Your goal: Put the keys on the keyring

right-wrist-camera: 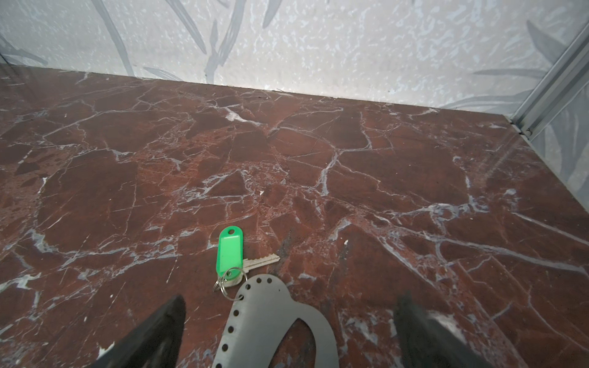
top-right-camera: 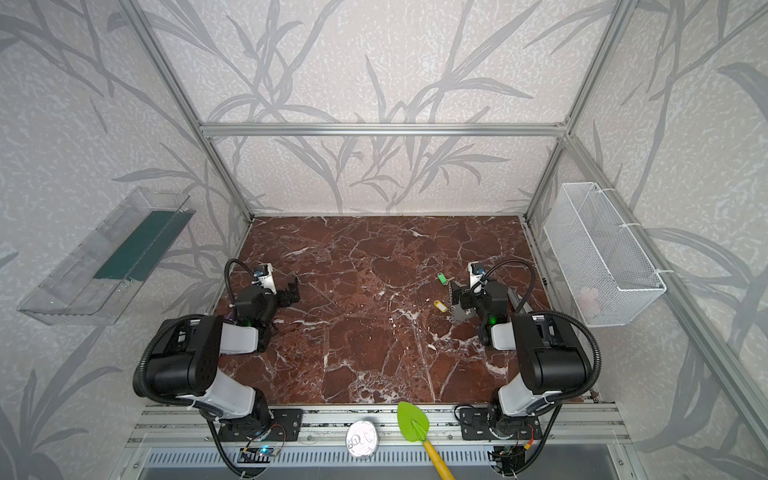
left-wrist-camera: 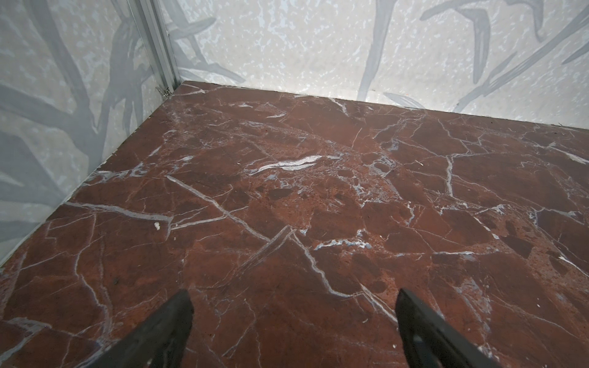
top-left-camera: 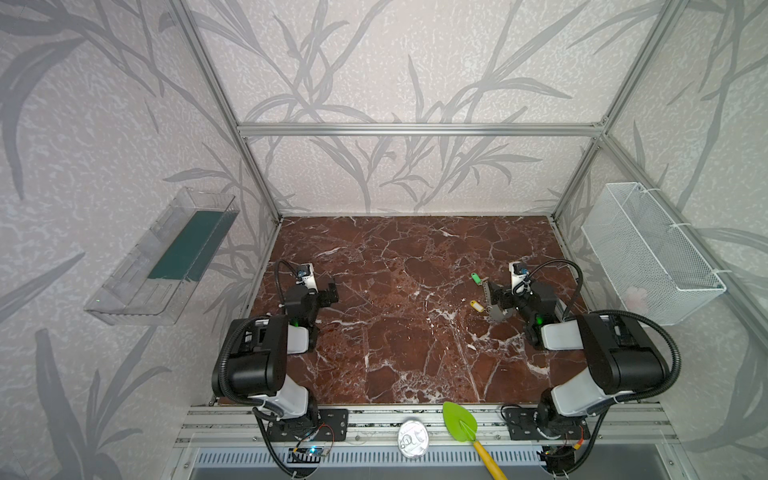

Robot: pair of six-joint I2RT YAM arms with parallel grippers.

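Observation:
The keyring (right-wrist-camera: pixel 264 318), a flat grey plate with a large opening and holes along its curved edge, lies on the marble table (right-wrist-camera: pixel 318 159) under my right gripper (right-wrist-camera: pixel 291 299). That gripper hangs open above it, gripping nothing. The green-tagged key (right-wrist-camera: pixel 229 251) lies just beyond the plate, its wire ring threaded through an edge hole. In both top views the yellow-tagged key (top-left-camera: pixel 477 306) lies beside the keyring (top-left-camera: pixel 496 315); whether it is attached I cannot tell. My left gripper (left-wrist-camera: pixel 294 294) is open and empty over bare table at the left (top-left-camera: pixel 332 294).
A green toy shovel with a yellow handle (top-left-camera: pixel 459 419) and a round silver lid (top-left-camera: pixel 412 438) rest on the front rail. A white mesh basket (top-left-camera: pixel 648 253) hangs on the right wall. On the left wall is a clear tray (top-left-camera: pixel 166 257).

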